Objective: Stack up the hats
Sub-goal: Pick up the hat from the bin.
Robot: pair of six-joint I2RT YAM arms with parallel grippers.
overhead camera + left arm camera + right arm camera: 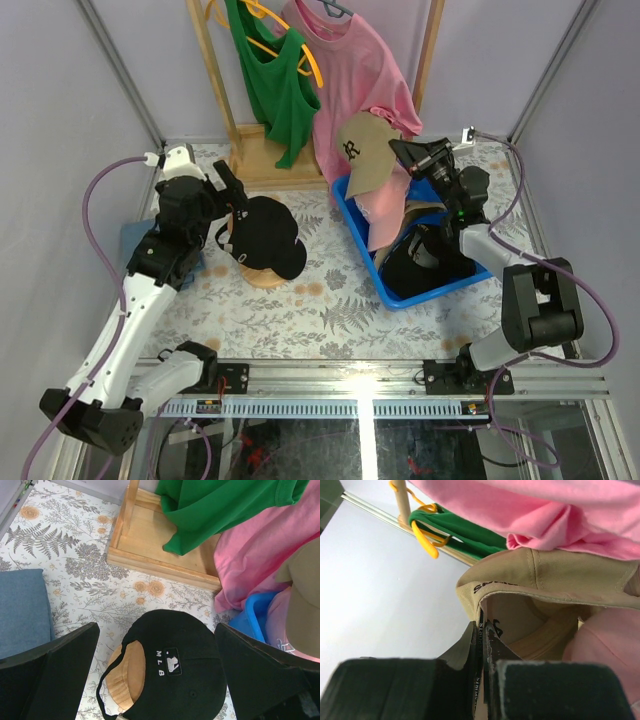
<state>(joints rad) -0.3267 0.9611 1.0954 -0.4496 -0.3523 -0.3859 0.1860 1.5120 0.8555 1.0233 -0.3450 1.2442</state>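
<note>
A black hat with white MLB lettering sits on a round wooden stand left of centre. My left gripper hovers over it, open, a finger on each side of the hat and neither touching it. My right gripper is shut on the edge of a tan hat, lifted above the blue bin. In the right wrist view the jaws pinch the tan hat's sweatband. A pink hat and another black hat lie in the bin.
A wooden clothes rack base stands at the back with a green tank top and a pink T-shirt hanging close behind the tan hat. A blue fabric piece lies by the left arm.
</note>
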